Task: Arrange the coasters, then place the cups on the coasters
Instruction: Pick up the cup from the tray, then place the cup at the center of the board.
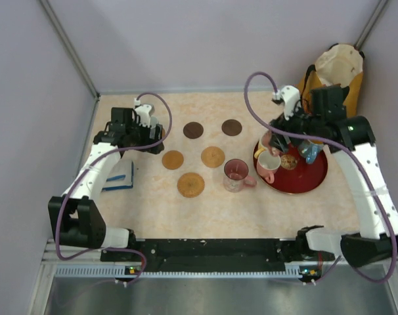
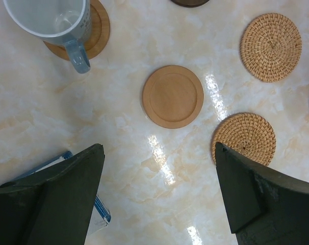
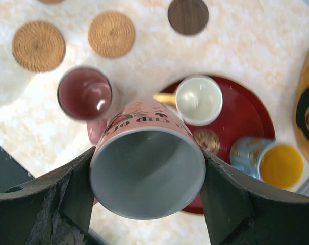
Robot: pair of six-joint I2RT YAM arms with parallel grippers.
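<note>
Pink cup (image 3: 144, 122): held off the surface by the right gripper (image 3: 148, 158), one finger on each side of the wall just below the rim. The mouth faced the wrist camera and the cup was tilted. It hung over the edge of the red tray (image 3: 246, 120) on the side toward the coasters, touching nothing else.

On the tray: pale yellow cup (image 3: 198, 100) and blue cup with yellow inside (image 3: 277, 163). Just off the tray, coaster side: second pink mug (image 1: 236, 175), standing on bare table and not on a coaster.

Past that mug were two woven coasters (image 3: 39, 46) and a dark brown coaster (image 3: 188, 15), all uncovered. Far beyond them from the tray, a blue-grey cup (image 2: 47, 20) sat on a wooden coaster (image 2: 96, 30).

Left gripper (image 2: 158, 153): fingers spread, nothing between them, hovering over the coasters farthest from the tray.

Handling, judged: looks like glazed ceramic, so rigid, fairly light, slick and chippable. The grip across the wall seemed adequate. The cup's handle was not visible, so it should be levelled before lowering and set down gently.
</note>
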